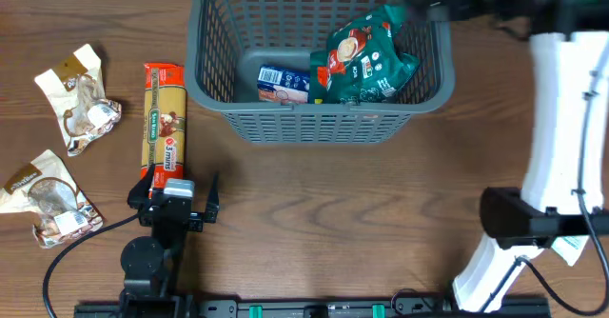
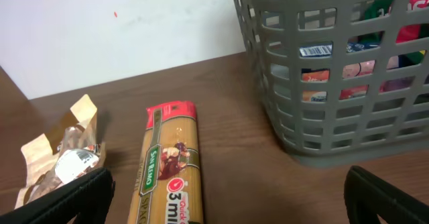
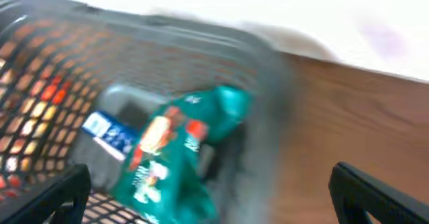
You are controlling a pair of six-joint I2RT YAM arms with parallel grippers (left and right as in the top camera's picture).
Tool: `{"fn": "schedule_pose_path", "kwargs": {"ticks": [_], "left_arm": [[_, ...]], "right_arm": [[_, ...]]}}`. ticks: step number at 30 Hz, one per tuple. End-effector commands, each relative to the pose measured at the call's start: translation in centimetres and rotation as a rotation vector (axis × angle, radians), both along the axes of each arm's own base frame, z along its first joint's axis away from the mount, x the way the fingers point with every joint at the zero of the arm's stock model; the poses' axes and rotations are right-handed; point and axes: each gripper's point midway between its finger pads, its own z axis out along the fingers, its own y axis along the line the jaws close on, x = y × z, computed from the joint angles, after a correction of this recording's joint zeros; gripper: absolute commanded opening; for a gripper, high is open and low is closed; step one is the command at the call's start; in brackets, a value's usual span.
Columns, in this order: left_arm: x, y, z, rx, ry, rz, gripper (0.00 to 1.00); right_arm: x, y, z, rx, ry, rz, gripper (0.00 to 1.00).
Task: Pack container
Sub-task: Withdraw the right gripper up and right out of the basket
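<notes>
Brown wood table (image 1: 333,223) bears everything. Nearest, well left of the container (image 1: 319,125) and short of its front wall, the left gripper (image 2: 229,177) hangs over the near end of a pasta packet (image 1: 164,118), fingers (image 2: 67,197) spread wide on either side of it. Farther left of the container lie a near snack packet (image 1: 49,202) and a far snack packet (image 1: 81,99), both beige and crumpled. The container stands upright at the table's far middle. Inside, a blue-and-white box (image 1: 283,82) lies by the front wall, with a green packet (image 1: 366,56) leaning at its right. Above the container's far right corner the right gripper (image 3: 211,172) hovers, fingers apart and empty, its view blurred.
</notes>
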Motion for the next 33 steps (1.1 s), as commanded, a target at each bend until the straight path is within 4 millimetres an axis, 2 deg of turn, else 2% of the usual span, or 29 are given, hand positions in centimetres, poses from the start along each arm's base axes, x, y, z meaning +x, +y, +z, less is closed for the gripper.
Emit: {"fn": "schedule_pose_path", "kwargs": {"ticks": [1, 6, 8, 12, 15, 20, 23, 27, 33], "left_arm": [[-0.1, -0.3, -1.5, 0.012, 0.034, -0.018, 0.99], [-0.1, -0.3, -1.5, 0.012, 0.034, -0.018, 0.99], [-0.1, -0.3, -1.5, 0.012, 0.034, -0.018, 0.99], [-0.1, -0.3, -1.5, 0.012, 0.034, -0.018, 0.99], [-0.1, -0.3, -1.5, 0.012, 0.034, -0.018, 0.99], [-0.1, -0.3, -1.5, 0.012, 0.034, -0.018, 0.99], [-0.1, -0.3, -1.5, 0.012, 0.034, -0.018, 0.99], [-0.1, -0.3, -1.5, 0.012, 0.034, -0.018, 0.99], [-0.1, -0.3, -1.5, 0.012, 0.034, -0.018, 0.99]], "right_arm": [[-1.2, -4.4, 0.9, -0.012, 0.016, -0.144, 0.99], [-5.2, -10.8, -2.1, -0.138, 0.21, -0.364, 0.99], [-5.7, -12.4, -2.2, -0.161, 0.227, -0.434, 0.99], [-6.8, -12.8, -0.7, -0.165, 0.188, -0.453, 0.99], [-8.3, -12.8, 1.3, -0.179, 0.136, -0.471, 0.99], [-12.6, -13.9, 4.6, -0.255, 0.056, -0.552, 0.99], [-15.4, -14.1, 5.1, -0.275, 0.053, -0.582, 0.99], [-18.4, -14.5, 3.0, -0.276, 0.136, -0.61, 0.99], [-23.6, -16.9, -3.9, -0.267, 0.388, -0.81, 0.99]]}}
